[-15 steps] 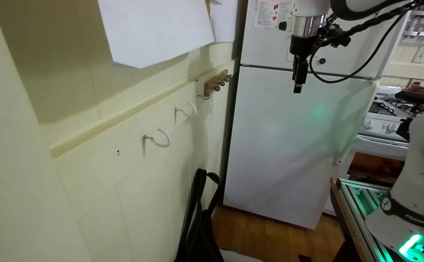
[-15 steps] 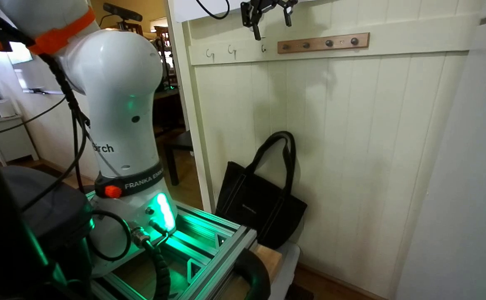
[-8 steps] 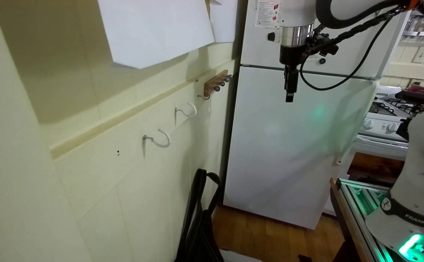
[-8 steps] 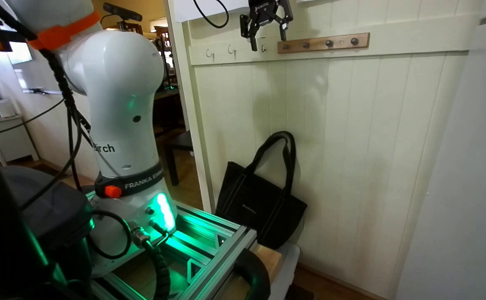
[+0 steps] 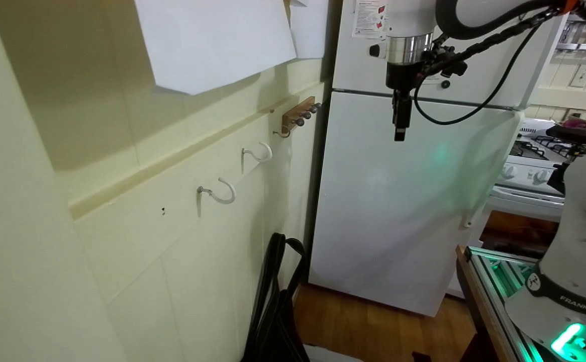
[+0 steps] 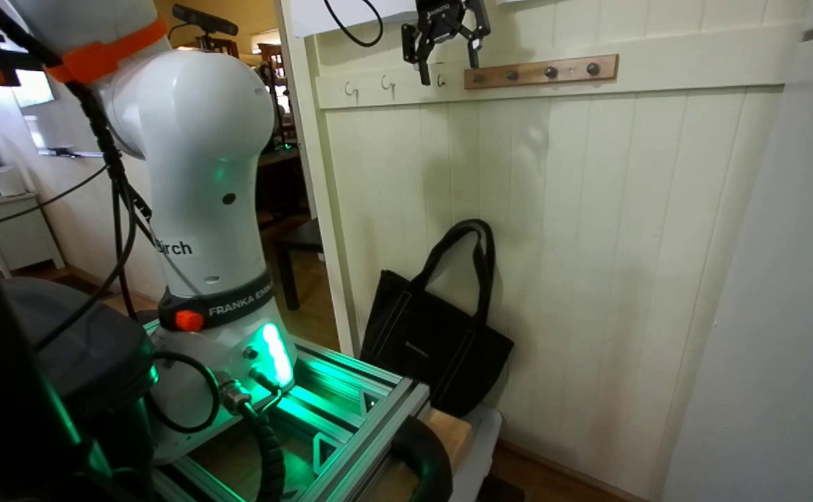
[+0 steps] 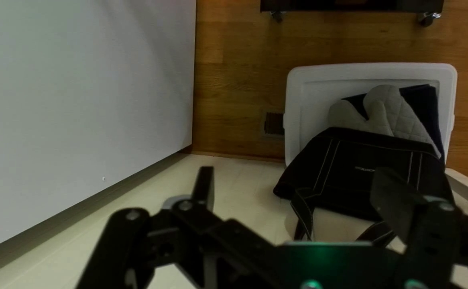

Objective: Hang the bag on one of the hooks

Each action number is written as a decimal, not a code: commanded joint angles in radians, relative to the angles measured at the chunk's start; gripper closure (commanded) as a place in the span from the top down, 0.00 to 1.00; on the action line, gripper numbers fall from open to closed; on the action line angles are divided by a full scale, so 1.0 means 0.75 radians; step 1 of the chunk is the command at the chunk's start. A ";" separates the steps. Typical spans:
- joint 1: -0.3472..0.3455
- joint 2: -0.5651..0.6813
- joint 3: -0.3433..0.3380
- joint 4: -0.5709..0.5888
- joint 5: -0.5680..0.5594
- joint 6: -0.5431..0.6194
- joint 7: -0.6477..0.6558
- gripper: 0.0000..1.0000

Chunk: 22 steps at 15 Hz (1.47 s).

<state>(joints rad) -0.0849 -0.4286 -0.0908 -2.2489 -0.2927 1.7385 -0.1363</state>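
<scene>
The black bag leans against the cream wall on a white bin, its strap handles standing up. It also shows in an exterior view and the wrist view. The hooks are dark round knobs on a tan-brown board on the wall rail; the board also shows in an exterior view. My gripper is open and empty, pointing down, well above the bag and apart from the wall. It shows edge-on in an exterior view. In the wrist view, the bag lies far below the spread fingers.
Pale curled wire hooks sit on the same rail beside the board. White paper hangs above the rail. A white fridge stands by the wall. Oven mitts lie on the white bin's lid behind the bag.
Over the first half second, my open gripper moved down and a little towards the wall. Since then it has stayed almost still. The bag has not moved.
</scene>
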 commanded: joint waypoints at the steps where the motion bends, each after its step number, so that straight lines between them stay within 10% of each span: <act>1: 0.003 0.001 -0.002 0.003 0.000 -0.004 0.001 1.00; 11: 0.010 -0.051 0.004 -0.152 -0.046 0.136 0.057 1.00; 22: 0.060 -0.032 -0.114 -0.485 0.263 0.915 -0.158 1.00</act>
<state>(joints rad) -0.0676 -0.4824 -0.1531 -2.5610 -0.1550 2.3188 -0.2000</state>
